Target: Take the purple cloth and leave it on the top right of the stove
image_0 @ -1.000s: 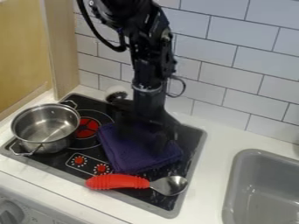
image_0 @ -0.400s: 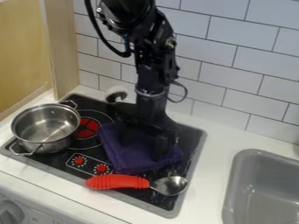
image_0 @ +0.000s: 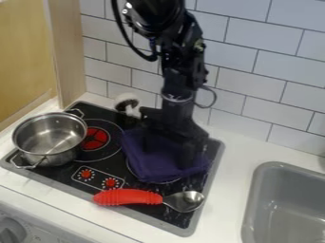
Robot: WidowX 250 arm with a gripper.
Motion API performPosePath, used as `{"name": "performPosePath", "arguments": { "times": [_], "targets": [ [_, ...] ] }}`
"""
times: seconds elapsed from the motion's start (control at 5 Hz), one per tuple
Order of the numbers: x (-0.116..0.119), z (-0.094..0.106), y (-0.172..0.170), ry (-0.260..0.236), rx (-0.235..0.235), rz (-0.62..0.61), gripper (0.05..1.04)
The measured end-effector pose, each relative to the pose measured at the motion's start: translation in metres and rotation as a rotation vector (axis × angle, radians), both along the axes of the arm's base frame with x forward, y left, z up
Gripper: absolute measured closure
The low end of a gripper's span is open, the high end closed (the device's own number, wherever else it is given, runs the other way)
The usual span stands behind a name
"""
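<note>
The arm (image_0: 181,61) slants steeply down to the gripper (image_0: 168,151), whose two fingers (image_0: 188,155) point down, apart. Above the gripper, a cable (image_0: 130,45) loops beside the arm.

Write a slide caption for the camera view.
Black gripper down at a purple cloth on the stove, a steel pot at left and a red-handled spoon in front.

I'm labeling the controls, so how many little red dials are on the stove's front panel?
2. The left dial is nearer the pot; the right dial is nearer the spoon.
</note>
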State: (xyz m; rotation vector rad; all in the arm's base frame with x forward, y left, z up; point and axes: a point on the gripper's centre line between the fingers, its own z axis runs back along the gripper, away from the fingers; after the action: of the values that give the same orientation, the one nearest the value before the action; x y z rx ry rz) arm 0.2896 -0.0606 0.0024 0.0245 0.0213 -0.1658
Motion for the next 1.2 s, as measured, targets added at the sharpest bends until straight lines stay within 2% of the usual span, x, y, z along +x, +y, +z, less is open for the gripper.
{"name": "performPosePath", "arguments": {
  "times": [0.4,1.0,1.2],
  "targets": [
    [0.02,0.0,-0.024,-0.007,-0.035,-0.046,0.085],
    [0.036,0.001,-0.054,0.002,-0.093,-0.113,0.085],
    [0.037,0.001,-0.059,0.003,-0.097,-0.131,0.085]
  ]
}}
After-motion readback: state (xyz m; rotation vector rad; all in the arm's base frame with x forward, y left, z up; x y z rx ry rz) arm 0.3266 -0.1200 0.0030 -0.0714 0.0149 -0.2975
